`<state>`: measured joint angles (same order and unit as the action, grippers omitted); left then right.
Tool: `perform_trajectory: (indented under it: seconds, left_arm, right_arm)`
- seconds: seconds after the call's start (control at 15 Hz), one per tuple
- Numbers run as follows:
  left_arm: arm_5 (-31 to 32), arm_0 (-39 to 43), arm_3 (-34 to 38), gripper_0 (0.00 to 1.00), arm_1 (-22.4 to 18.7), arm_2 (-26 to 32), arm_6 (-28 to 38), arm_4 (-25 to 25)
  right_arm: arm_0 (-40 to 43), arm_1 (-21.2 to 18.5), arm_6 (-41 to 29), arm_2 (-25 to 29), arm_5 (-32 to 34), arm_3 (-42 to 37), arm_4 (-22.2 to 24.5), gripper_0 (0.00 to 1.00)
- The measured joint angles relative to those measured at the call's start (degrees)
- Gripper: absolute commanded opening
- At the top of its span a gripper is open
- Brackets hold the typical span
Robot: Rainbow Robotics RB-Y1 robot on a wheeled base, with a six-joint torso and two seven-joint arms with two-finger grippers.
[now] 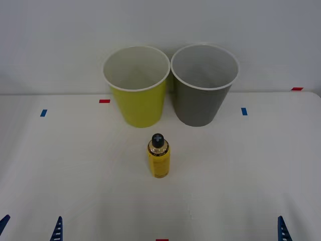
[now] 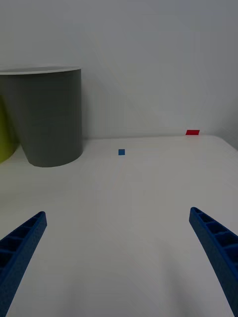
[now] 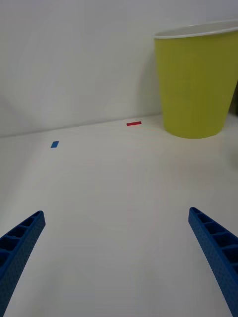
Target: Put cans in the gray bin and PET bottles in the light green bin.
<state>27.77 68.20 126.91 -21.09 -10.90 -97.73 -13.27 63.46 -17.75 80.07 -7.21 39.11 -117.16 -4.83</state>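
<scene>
PET bottle (image 1: 158,155) is standing untouched on the counter (image 1: 241,165) before the light green bin (image 1: 136,85), awaiting pickup as both tools, left (image 3: 116,247) and right (image 2: 116,247), are hanging wide open.

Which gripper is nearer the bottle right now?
Left, slightly. The left gripper sits open at the table's near-left edge; the right gripper sits open at the near-right edge. The bottle stands upright between them, a little left of centre.
</scene>
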Motion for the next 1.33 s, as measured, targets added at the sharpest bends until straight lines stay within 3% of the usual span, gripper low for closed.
perform_trajectory:
  seconds: [1.33]
  left_arm:
    - [0.0,0.0,0.0,1.0,0.0,0.0,0.0,0.0]
  right_arm:
    - [0.0,0.0,0.0,0.0,0.0,0.0,0.0,1.0]
